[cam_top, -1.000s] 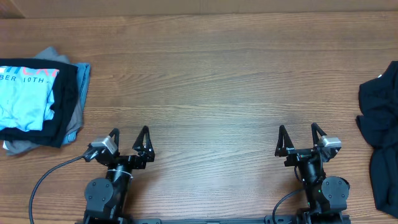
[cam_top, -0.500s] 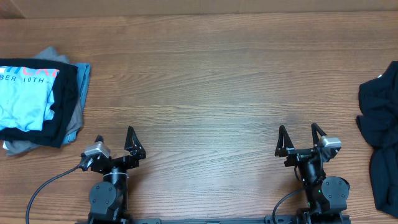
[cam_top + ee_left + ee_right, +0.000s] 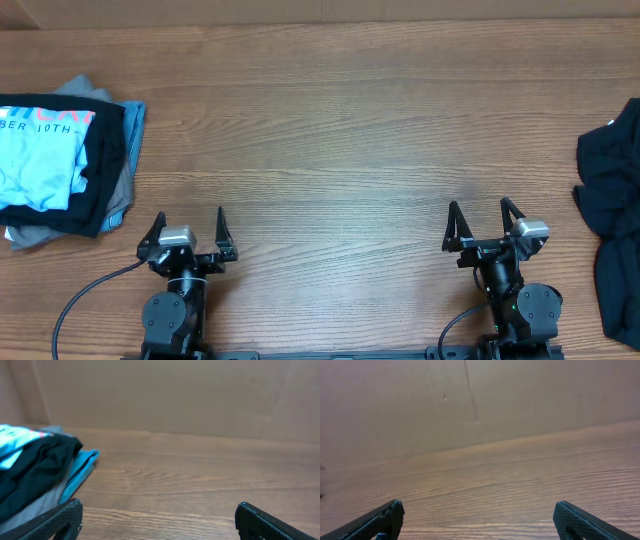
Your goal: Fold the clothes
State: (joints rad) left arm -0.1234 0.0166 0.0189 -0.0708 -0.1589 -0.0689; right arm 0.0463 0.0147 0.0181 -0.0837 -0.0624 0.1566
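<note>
A stack of folded clothes (image 3: 60, 165) lies at the table's left edge, a light sky-blue T-shirt (image 3: 40, 155) with lettering on top, over black, blue and grey ones. The left wrist view shows that stack (image 3: 35, 480) at its left. A crumpled pile of black clothes (image 3: 612, 215) lies at the right edge. My left gripper (image 3: 189, 223) stands open and empty near the front edge, right of the stack. The right gripper (image 3: 483, 215) is open and empty too, left of the black pile. Bare wood shows between the fingertips in both wrist views.
A brown wall (image 3: 170, 395) rises behind the wooden table (image 3: 330, 130). A black cable (image 3: 90, 280) runs from the left gripper's wrist toward the front left.
My left gripper has swung to the left and now points straight up the table; it stays open. The right arm has not moved.
</note>
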